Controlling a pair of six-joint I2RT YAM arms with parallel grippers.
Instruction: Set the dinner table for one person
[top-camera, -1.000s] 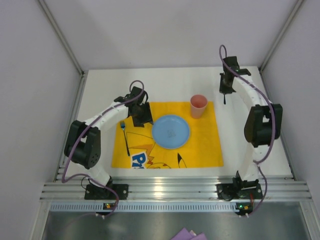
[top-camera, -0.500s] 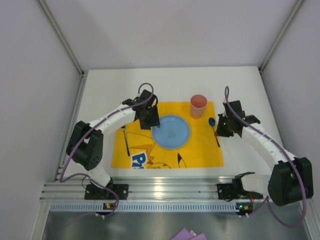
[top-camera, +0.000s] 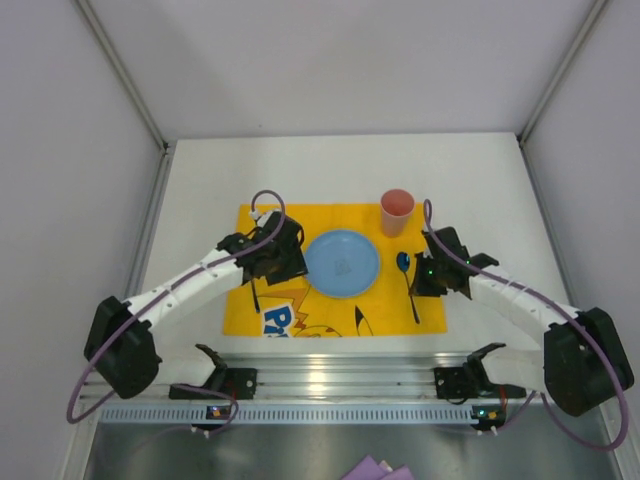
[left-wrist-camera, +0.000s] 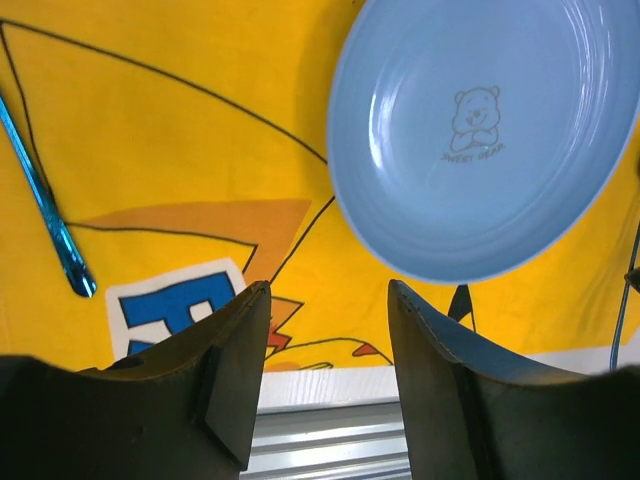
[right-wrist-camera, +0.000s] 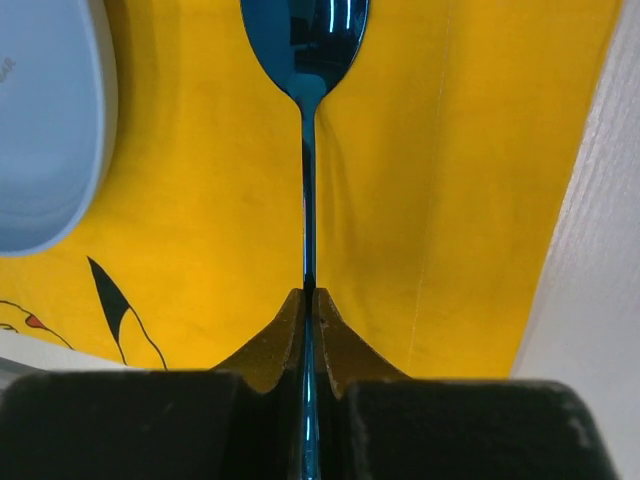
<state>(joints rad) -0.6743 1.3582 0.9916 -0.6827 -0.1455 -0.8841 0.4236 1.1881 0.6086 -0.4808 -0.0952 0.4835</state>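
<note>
Pinches right gripper on spoon handle, over yellow placemat just right of blue plate. Hangs left gripper part open, empty, between fork and plate. Underneath, white dinner table reaching beyond placemat.

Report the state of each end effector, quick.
Left end effector: open, holding nothing.
Right end effector: closed on the blue spoon, gripping its handle.
</note>
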